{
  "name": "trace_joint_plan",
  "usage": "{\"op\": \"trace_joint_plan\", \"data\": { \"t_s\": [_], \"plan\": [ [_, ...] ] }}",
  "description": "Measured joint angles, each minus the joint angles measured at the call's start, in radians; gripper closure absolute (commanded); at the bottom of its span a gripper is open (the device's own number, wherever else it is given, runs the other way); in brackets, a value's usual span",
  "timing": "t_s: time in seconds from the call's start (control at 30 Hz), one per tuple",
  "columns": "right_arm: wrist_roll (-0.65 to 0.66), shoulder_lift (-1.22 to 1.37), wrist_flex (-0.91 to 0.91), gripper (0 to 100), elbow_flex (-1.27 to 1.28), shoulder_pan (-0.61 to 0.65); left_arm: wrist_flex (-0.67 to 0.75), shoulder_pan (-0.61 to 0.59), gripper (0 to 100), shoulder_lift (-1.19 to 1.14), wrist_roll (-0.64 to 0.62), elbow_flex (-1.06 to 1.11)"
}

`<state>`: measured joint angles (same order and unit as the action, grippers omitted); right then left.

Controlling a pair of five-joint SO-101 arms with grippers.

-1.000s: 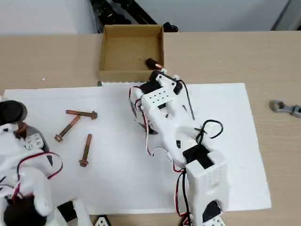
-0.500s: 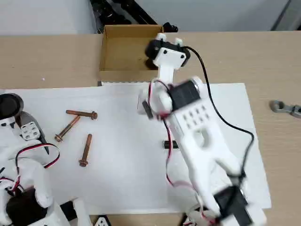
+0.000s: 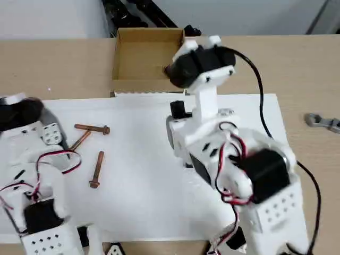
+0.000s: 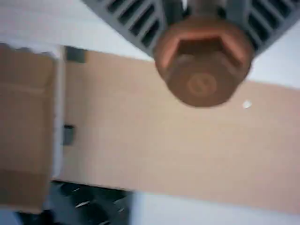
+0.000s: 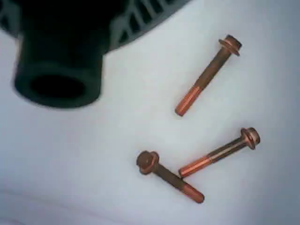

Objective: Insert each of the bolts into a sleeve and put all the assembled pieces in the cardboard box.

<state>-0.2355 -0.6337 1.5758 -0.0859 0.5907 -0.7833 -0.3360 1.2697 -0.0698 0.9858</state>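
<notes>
A copper bolt [image 4: 203, 68] is seen head-on in the left wrist view, with my left gripper [image 4: 204, 21] shut on it; the cardboard box [image 4: 26, 117] lies beyond. My right gripper [image 5: 61, 23] is shut on an empty black sleeve [image 5: 58, 75] above the white paper. Three loose bolts [image 5: 208, 77] [image 5: 220, 152] [image 5: 168, 176] lie below it. In the high view they lie left of centre [image 3: 93, 128] [image 3: 78, 142] [image 3: 97, 169]. The right arm's raised head [image 3: 199, 64] is beside the box's [image 3: 149, 84] front right corner. The left arm [image 3: 32, 127] is at the paper's left edge.
A white paper sheet [image 3: 133, 202] covers the middle of the wooden table. A small black piece [image 3: 187, 163] peeks out beneath the right arm. A metal wrench [image 3: 321, 121] lies at the far right. Dark equipment [image 3: 133, 13] stands behind the box.
The right arm has risen from low over the paper and now stands tall, its head by the box corner. The left arm has shifted toward the back of the table.
</notes>
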Motion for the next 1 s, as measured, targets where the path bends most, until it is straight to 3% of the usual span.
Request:
{"op": "trace_joint_plan", "data": {
  "t_s": [0.23, 0.47, 0.63, 0.83, 1.0],
  "plan": [
    [0.075, -0.311, -0.215, 98.7, 0.336, 0.000, 0.104, 0.132, 99, 0.000, 0.002, 0.064],
    [0.104, -0.773, -0.583, 98.8, 0.927, 0.000, 0.106, 0.269, 99, 0.000, -0.002, 0.064],
    [0.143, -1.031, -0.830, 98.8, 1.336, -0.002, 0.106, 0.390, 100, -0.002, -0.084, -0.018],
    [0.164, -1.132, -1.020, 99.4, 1.617, 0.000, 0.100, 0.519, 100, -0.002, -0.095, -0.127],
    [0.166, -1.132, -1.157, 99.4, 1.715, 0.000, -0.014, 0.657, 100, -0.054, -0.095, -0.245]
  ]
}}
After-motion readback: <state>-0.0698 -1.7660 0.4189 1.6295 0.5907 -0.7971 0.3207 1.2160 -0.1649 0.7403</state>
